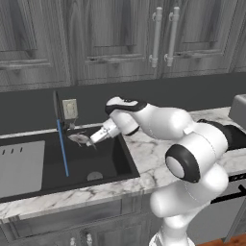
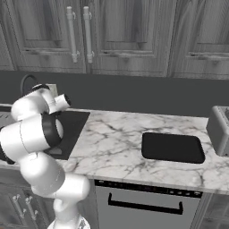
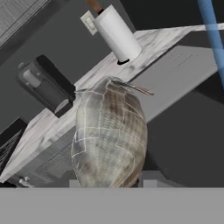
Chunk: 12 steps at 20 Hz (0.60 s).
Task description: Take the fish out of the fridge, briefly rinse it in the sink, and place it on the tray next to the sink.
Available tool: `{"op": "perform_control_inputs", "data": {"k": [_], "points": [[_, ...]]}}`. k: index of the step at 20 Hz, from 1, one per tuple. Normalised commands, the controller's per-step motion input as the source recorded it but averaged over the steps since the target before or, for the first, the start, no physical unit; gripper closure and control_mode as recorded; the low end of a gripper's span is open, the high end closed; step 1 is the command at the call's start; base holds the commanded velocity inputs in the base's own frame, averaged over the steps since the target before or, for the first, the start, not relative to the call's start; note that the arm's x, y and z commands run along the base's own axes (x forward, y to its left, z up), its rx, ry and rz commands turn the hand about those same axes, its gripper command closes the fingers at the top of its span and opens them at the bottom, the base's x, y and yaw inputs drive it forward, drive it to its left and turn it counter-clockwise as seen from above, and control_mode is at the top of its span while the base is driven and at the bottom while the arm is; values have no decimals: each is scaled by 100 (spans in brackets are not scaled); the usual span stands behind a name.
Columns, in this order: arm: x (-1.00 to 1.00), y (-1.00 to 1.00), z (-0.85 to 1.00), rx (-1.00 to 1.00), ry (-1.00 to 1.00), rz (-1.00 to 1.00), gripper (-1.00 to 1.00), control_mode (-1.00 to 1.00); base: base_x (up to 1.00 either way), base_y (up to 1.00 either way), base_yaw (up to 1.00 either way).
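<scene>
Left base view: gripper (image 1: 91, 140) pinching the fish (image 1: 79, 139), holding it above the sink (image 1: 110, 163) near its back edge; tray (image 2: 172, 147) lying toward the worktop's right end.

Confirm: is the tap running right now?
Running: a blue stream falls into the sink beside the fish that the gripper holds.

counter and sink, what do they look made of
The counter looks like polished white marble: grey veins run across it. The sink looks like a matte black basin, perhaps composite or coated metal; it shows little shine, so I can't tell which.
</scene>
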Motion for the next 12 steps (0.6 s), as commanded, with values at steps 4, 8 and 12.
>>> {"op": "perform_control_inputs", "data": {"k": [4,8,12], "points": [[40,18,-4,0,0,-4,100,-100,0,0,0],[33,19,-4,0,0,-2,100,-100,0,0,0],[8,20,-12,0,3,0,100,-100,0,0,0]]}}
